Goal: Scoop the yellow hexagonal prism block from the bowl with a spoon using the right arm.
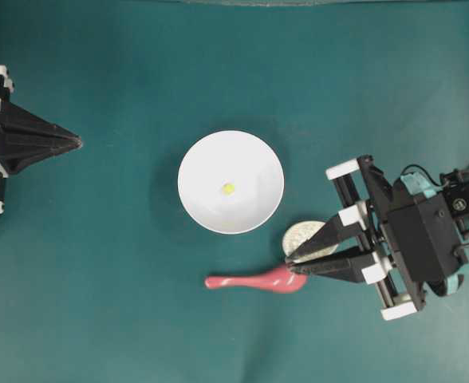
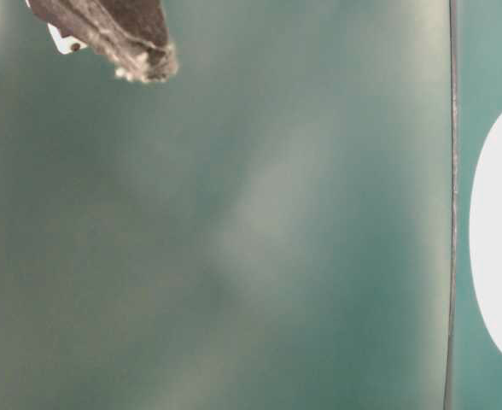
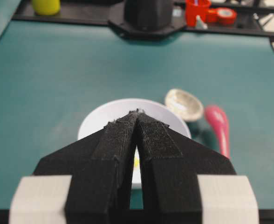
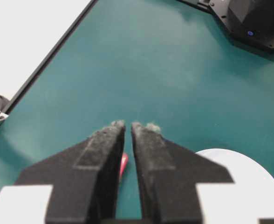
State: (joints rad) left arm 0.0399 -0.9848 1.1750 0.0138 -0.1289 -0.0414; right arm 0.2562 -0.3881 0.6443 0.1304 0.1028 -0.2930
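Note:
The white bowl (image 1: 206, 159) sits mid-table, and the tiny yellow hexagonal prism block (image 1: 228, 188) lies near its centre. In front of it the pink-red spoon (image 1: 250, 281) lies flat, with its wide end to the right. My right gripper (image 1: 292, 263) has its tips at that wide end, and its lower finger crosses over the end. In the right wrist view the jaws (image 4: 128, 125) are shut to a sliver. Table shows through the gap, and the spoon (image 4: 123, 165) peeks out beside the left finger. I cannot tell whether they touch. My left gripper (image 1: 80, 142) rests shut at the far left.
A speckled beige spoon rest (image 1: 306, 235) stands between the bowl and my right gripper's fingers. In the left wrist view a black arm base (image 3: 148, 14), a yellow cup (image 3: 46, 5), a red cup (image 3: 196, 9) and a tape roll (image 3: 225, 15) line the far edge.

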